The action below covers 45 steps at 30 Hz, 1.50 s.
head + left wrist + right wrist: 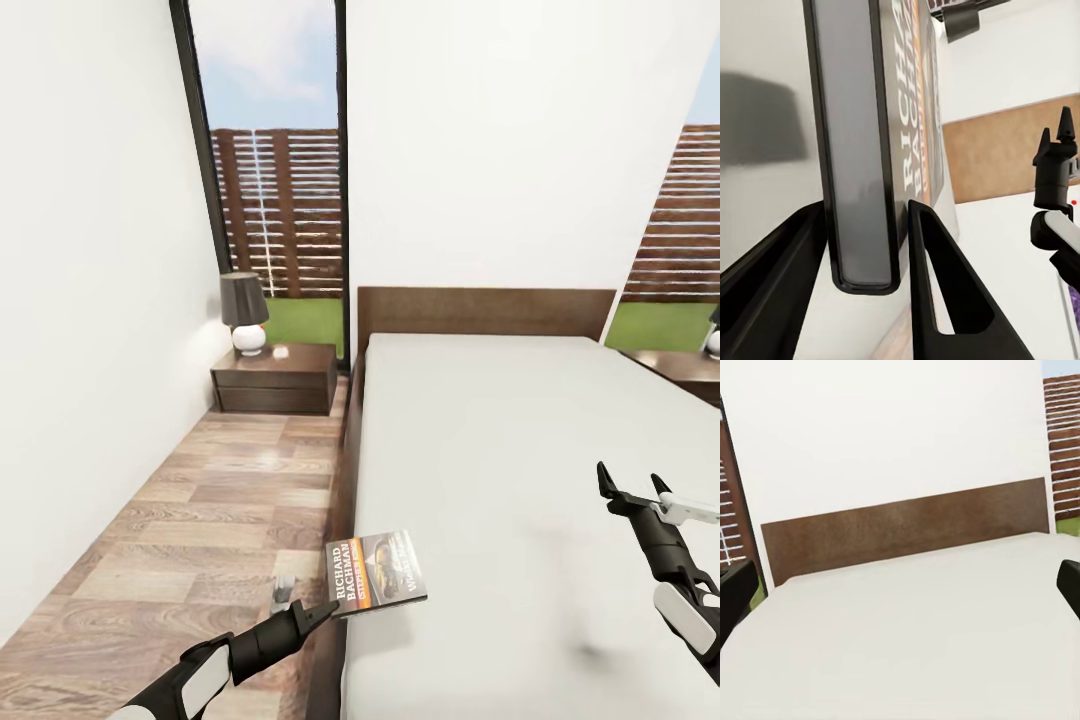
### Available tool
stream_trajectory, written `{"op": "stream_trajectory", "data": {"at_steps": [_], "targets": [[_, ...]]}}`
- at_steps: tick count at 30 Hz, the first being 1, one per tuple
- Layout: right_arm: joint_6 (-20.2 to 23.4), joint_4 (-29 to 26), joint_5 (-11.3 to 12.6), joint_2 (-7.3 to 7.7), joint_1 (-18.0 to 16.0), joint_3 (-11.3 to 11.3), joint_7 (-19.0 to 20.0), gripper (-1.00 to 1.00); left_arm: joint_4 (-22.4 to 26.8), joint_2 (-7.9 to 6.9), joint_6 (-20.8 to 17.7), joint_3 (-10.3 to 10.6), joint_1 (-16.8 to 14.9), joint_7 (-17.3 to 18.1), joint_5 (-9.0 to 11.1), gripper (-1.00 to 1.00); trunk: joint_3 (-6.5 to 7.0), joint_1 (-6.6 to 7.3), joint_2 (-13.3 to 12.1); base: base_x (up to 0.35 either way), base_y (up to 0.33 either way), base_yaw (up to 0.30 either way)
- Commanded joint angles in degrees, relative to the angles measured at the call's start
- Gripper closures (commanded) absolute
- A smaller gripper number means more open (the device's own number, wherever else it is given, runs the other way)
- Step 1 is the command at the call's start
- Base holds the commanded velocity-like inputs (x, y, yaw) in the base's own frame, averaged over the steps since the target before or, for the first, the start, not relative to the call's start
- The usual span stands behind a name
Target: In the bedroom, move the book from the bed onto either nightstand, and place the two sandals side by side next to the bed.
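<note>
The book (378, 570), its cover lettered in white on a dark band, is held up off the mattress, above the near left edge of the bed (520, 450). My left gripper (330, 607) reaches in from the floor side and is shut on the book's near corner. In the left wrist view the book's edge (859, 150) sits between the two fingers of the left gripper (865, 208). My right gripper (630, 478) hovers open over the right side of the mattress, its open fingers flanking the headboard (907, 529) in the right wrist view. A nightstand (300, 362) stands left of the headboard. The sandals are out of view.
A dark-shaded lamp (243, 310) and a small white item (281, 351) sit on the left nightstand. Another nightstand (680, 365) shows at the bed's far right. A wood-plank floor strip (200, 500) runs between the bed and the white wall. Tall windows stand behind.
</note>
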State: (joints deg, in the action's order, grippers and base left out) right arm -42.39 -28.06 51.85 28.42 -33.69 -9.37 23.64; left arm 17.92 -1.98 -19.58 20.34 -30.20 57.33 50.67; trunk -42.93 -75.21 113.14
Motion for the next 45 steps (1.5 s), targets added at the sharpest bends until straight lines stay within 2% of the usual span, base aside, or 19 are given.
{"op": "stream_trajectory", "data": {"at_steps": [1,24,28,30,32,35,37,39,43,45], "targets": [[-0.24,0.08,0.62,0.06,-0.06,-0.39,0.25,-1.00,0.01,-0.05,-0.54,0.32,-0.04,0.07,0.55,1.00,0.13,0.23,-0.39,0.000,0.000,0.000],[-0.03,0.18,0.76,0.06,0.00,-0.39,0.72,-1.00,0.40,-0.05,-0.54,0.41,-0.04,0.16,0.48,1.00,4.26,5.28,-9.61,0.000,0.000,0.000],[1.12,0.46,0.93,0.06,0.04,-0.39,0.90,-1.00,0.44,-0.05,-0.54,0.37,-0.04,0.22,0.48,1.00,4.97,6.16,-11.22,0.000,0.000,0.000],[3.69,0.85,0.95,0.06,0.12,-0.39,0.94,-1.00,0.44,-0.08,-0.54,0.34,-0.04,0.23,0.48,1.00,5.33,6.60,-12.02,0.000,0.000,0.000],[8.69,1.06,0.96,0.06,0.27,-0.39,1.02,-1.00,0.44,-0.12,-0.54,0.32,-0.04,0.24,0.48,1.00,5.69,7.04,-12.82,0.000,0.000,0.000],[19.74,1.17,1.00,0.06,0.35,-0.39,1.10,-1.00,0.44,-0.13,-0.54,0.32,-0.04,0.24,0.48,1.00,6.23,7.70,-14.03,0.000,0.000,0.000],[21.45,1.19,1.01,0.06,0.36,-0.39,1.13,-1.00,0.44,-0.13,-0.54,0.32,-0.04,0.24,0.48,1.00,6.59,8.14,-14.83,0.000,0.000,0.000],[28.88,1.23,1.04,0.21,0.37,-0.34,1.19,-1.00,0.45,-0.13,-0.54,0.32,-0.04,0.24,0.48,1.00,6.95,8.58,-15.63,0.000,0.000,0.000],[31.40,1.25,1.12,0.49,0.38,-0.30,1.29,-1.00,0.45,-0.13,-0.54,0.31,-0.04,0.24,0.48,1.00,7.67,9.46,-17.23,0.000,0.000,0.000],[35.35,1.25,1.15,0.55,0.38,-0.30,2.24,-1.00,0.45,-0.13,-0.54,0.31,-0.04,0.24,0.48,1.00,8.03,9.90,-18.04,0.000,0.000,0.000]]}}
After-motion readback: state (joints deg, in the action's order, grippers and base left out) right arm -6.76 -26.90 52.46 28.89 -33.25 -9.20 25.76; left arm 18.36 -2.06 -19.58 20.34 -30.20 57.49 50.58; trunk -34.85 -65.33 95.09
